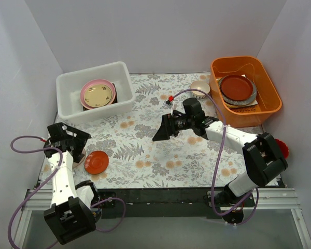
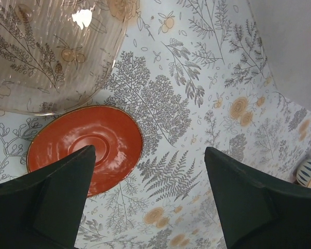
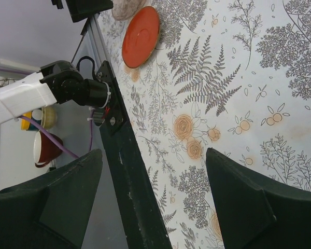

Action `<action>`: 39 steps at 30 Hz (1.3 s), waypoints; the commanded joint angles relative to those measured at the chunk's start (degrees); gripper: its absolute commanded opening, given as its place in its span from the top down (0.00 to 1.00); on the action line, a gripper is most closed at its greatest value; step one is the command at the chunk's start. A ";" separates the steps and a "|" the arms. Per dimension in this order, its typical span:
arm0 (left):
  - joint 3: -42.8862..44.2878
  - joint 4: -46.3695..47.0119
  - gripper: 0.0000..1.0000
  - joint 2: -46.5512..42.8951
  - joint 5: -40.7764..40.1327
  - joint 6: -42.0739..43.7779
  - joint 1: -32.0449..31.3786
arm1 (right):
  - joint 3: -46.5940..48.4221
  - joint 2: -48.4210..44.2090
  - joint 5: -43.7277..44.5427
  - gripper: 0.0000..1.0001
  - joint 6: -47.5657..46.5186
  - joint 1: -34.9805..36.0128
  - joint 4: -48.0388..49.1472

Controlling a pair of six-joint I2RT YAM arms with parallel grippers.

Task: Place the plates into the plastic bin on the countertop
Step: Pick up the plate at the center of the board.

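Far left, the left gripper point(image 1: 72, 141) hangs at the edge of the countertop point(image 1: 145, 161), jaws wide apart, nothing between them. Just right of it the red saucer point(image 1: 96, 162) lies flat on the print, with a clear ribbed dish point(image 2: 41, 52) right beside it. Behind them, the bin point(image 1: 70, 91) holds a pink plate point(image 1: 84, 96) with a yellow plate point(image 1: 99, 94) on top. Mid-table, the right gripper point(image 1: 162, 130) hovers above the countertop, jaws spread, empty. Further right, a small bowl point(image 1: 199, 88), then the orange tub point(image 1: 269, 96) with a red-brown plate point(image 1: 236, 87) inside.
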 commanded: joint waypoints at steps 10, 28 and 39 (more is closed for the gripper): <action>-0.41 0.79 0.14 2.93 2.57 3.01 1.80 | 7.40 8.73 3.08 0.13 0.70 9.20 2.33; 3.80 1.05 0.15 2.94 8.90 4.33 2.86 | 26.64 31.40 14.94 0.28 13.19 23.88 6.14; 10.22 -1.14 0.14 3.03 9.08 8.03 2.94 | 39.92 42.48 21.36 0.36 13.71 25.73 -0.74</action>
